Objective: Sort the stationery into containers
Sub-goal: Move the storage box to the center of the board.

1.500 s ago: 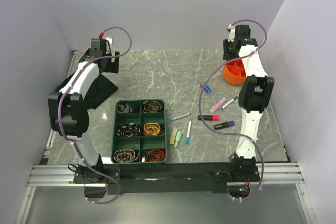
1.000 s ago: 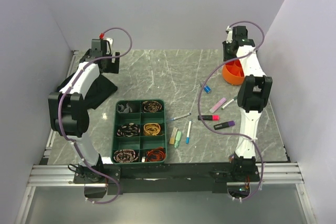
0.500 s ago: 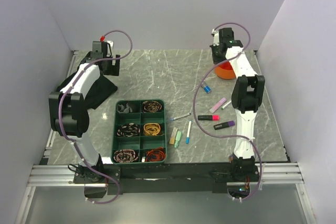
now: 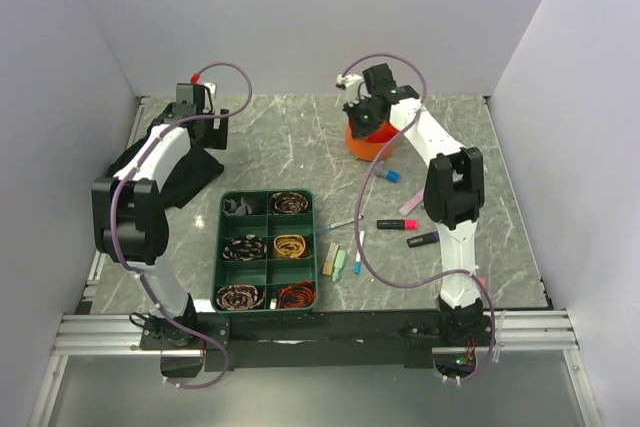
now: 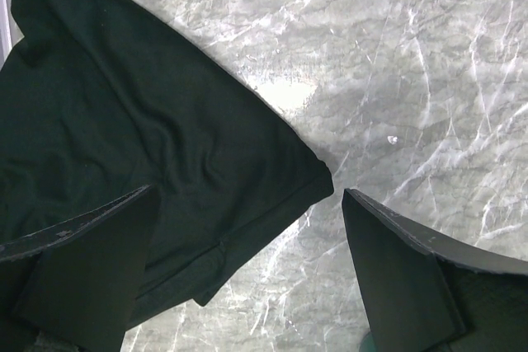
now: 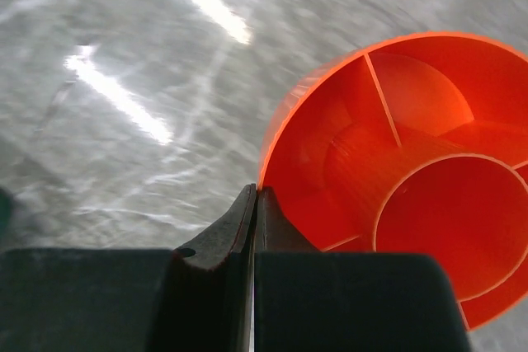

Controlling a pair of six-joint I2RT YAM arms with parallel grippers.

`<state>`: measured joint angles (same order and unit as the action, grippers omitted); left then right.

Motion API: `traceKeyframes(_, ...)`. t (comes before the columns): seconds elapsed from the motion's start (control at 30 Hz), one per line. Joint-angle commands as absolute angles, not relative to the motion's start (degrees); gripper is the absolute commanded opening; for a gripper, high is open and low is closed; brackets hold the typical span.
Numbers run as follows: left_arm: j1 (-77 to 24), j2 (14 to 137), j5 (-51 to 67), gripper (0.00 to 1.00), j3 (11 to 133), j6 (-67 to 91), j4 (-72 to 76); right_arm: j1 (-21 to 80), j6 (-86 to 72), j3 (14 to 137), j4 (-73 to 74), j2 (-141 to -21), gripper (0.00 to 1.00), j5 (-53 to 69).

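The round orange pot (image 4: 362, 144) stands at the back middle of the table. Its divided sections and central tube show in the right wrist view (image 6: 412, 171). My right gripper (image 4: 371, 125) (image 6: 256, 194) is shut on the pot's rim, one finger inside the wall and one outside. The stationery lies loose on the marble: a blue-capped piece (image 4: 392, 175), a pink marker (image 4: 412, 200), a black-and-pink marker (image 4: 397, 224), a purple marker (image 4: 425, 239), a white pen (image 4: 345, 222), a blue pen (image 4: 358, 252) and green and beige blocks (image 4: 335, 263). My left gripper (image 4: 203, 127) (image 5: 247, 204) hangs open at the back left, holding nothing.
A green divided tray (image 4: 218, 247) with coiled bands in its compartments sits at the front middle. A black cloth (image 4: 185, 175) (image 5: 124, 121) lies under the left arm. Grey walls close in the table on three sides.
My right gripper shut on the pot's rim, and the arm swung left, bringing the pot from the back right to the back middle. The left arm stayed put.
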<state>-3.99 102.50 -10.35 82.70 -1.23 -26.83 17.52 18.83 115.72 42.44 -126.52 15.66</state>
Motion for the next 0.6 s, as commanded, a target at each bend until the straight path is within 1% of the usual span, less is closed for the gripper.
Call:
traceKeyframes(0.0,-4.2,98.5,-9.8,0.99,82.1,-0.5,-25.0,18.5,22.2,116.6,39.8,-122.5,0.0,21.3)
traceKeyframes(0.1,-4.2,98.0,-10.0,0.99,81.6,-0.6,-25.0,19.5,24.6,115.6,40.1,-121.1,0.0,24.7)
traceKeyframes(0.2,-4.2,97.8,-9.9,1.0,81.2,-0.6,-24.9,20.7,27.8,111.8,39.3,-118.3,0.0,28.6)
traceKeyframes(0.57,-4.2,98.3,-9.2,1.0,81.6,-0.4,-24.8,23.5,38.7,106.0,44.3,-113.7,0.0,29.4)
